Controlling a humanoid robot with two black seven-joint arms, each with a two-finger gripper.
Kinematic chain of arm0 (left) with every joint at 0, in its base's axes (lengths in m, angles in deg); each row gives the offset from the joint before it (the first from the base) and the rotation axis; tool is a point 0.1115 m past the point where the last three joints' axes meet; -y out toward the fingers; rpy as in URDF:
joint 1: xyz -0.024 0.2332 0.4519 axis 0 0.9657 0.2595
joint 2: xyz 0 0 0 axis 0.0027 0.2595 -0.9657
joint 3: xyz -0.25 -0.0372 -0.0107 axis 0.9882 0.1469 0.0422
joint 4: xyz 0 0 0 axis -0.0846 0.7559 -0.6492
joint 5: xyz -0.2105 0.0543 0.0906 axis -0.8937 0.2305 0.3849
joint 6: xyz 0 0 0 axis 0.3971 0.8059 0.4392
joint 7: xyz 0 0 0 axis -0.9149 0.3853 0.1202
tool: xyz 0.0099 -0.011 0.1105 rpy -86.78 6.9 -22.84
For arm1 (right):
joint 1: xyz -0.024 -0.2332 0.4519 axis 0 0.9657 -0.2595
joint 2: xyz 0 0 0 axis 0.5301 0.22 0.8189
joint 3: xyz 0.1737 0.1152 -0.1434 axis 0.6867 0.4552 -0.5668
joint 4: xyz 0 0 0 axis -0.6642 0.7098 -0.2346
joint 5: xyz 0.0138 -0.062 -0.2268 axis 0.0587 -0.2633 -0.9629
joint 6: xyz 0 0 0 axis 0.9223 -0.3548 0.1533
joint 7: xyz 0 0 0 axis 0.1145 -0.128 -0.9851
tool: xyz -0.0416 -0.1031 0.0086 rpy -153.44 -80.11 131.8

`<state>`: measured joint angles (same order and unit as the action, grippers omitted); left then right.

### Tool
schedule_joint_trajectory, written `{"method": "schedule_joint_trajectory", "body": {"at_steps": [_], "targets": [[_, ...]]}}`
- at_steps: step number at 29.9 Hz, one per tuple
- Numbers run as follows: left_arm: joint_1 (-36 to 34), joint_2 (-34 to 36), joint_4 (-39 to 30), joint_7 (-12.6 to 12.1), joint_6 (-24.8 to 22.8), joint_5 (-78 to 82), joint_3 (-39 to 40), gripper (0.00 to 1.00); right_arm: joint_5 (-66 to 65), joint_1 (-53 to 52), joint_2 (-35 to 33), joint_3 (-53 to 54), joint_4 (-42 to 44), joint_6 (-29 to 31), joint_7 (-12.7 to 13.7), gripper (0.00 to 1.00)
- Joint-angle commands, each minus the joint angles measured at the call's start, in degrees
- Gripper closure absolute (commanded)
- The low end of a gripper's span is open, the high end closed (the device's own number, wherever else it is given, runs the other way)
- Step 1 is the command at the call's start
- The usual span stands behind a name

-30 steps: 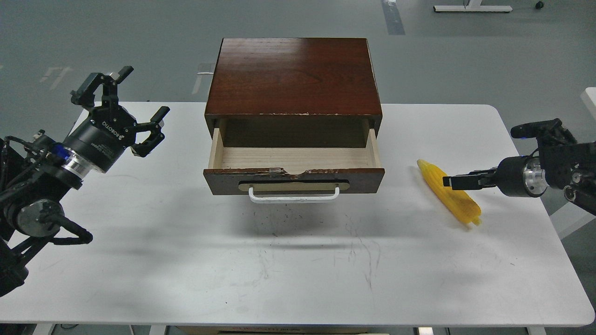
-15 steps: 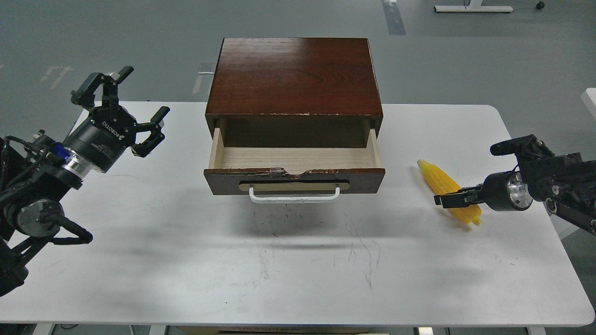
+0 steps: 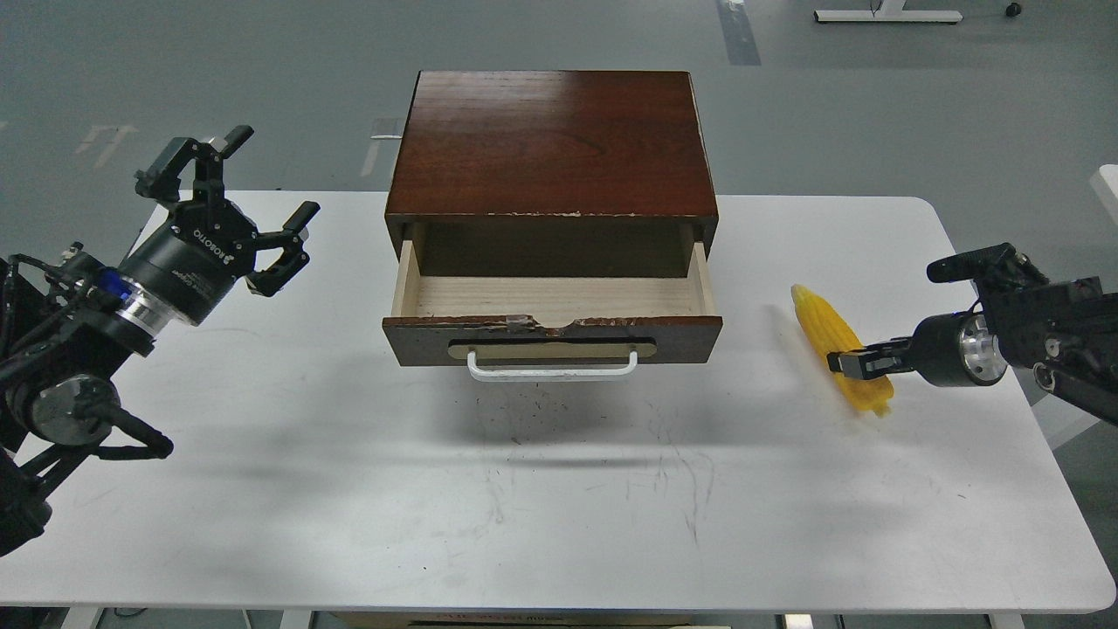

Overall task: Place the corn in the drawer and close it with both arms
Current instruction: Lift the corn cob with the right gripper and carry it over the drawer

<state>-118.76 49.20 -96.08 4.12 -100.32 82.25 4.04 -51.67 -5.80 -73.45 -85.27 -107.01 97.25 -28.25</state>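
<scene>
On the white table [image 3: 559,489], the corn [image 3: 838,345] lies right of the open drawer [image 3: 552,301], long axis running away and leftward, its near half under the right gripper [image 3: 852,362], whose grip cannot be judged, while the left gripper [image 3: 244,192] hangs spread wide, far off.

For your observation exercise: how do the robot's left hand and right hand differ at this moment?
The left hand is spread wide open; the right hand looks narrow and dark, its opening unclear. The left hand is raised away from any object; the right hand is low at the corn. Both are black.
</scene>
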Motion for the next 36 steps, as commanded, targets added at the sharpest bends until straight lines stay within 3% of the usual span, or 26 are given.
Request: {"method": "schedule_joint_trajectory", "body": {"at_steps": [1, 8, 18, 27, 36], "targets": [[0.0, 0.2, 0.0, 0.0, 0.0, 0.0, 0.2, 0.0, 0.1, -6.7, -3.1, 0.3, -4.1, -1.1, 0.0, 0.86], [-0.1, 0.1, -0.2, 0.0, 0.0, 0.0, 0.5, 0.0, 0.4, -23.7, -3.7, 0.0, -6.3, -0.6, 0.0, 0.85], [-0.7, 0.5, -0.2, -0.1, 0.0, 0.1, 0.8, 0.0, 0.4, -38.0, 12.7, -6.1, -9.2, -0.4, 0.0, 0.83], [-0.9, 1.3, -0.2, -0.1, 0.0, 0.1, 0.8, 0.0, -0.8, -43.1, 25.0, -11.8, -13.4, -1.1, 0.0, 0.83], [-0.9, 1.8, -0.3, 0.0, 0.0, 0.1, 0.9, 0.0, -7.4, -44.0, 33.6, -23.0, -12.8, -11.2, 0.0, 0.84]]}}
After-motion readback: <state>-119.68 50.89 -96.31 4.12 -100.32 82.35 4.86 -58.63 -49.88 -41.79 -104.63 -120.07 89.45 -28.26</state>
